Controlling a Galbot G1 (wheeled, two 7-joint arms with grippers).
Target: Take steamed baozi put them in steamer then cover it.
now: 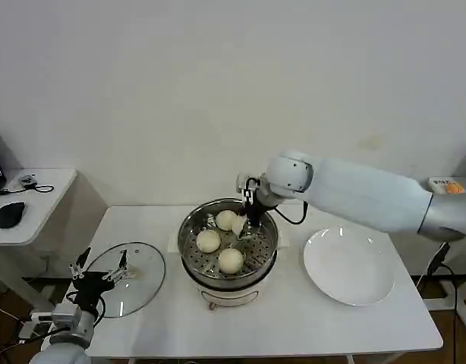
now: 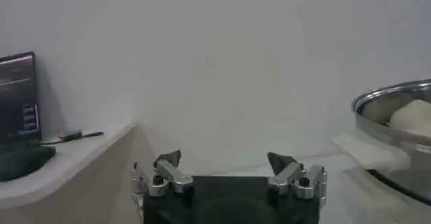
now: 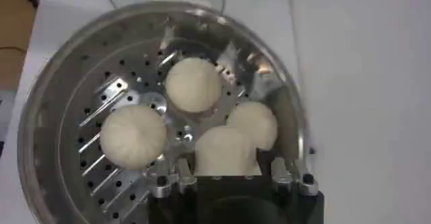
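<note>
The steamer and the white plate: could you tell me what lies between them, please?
Only bare table lies between the steamer and the plate, as the head view shows.

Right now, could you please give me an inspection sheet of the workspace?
Surface: white table, dry and tidy.
Job's things: steamer mid-table; three buns on its tray, a fourth bun between the right gripper's fingers. Glass lid lies flat to the steamer's left, off the pot.
Clutter: bare white plate right of the steamer.
Grippers: right gripper inside the steamer, shut on the bun; left gripper open, by the lid's near edge.
Cables: black cable at the right wrist.
Surroundings: side desk with a mouse, white wall.
</note>
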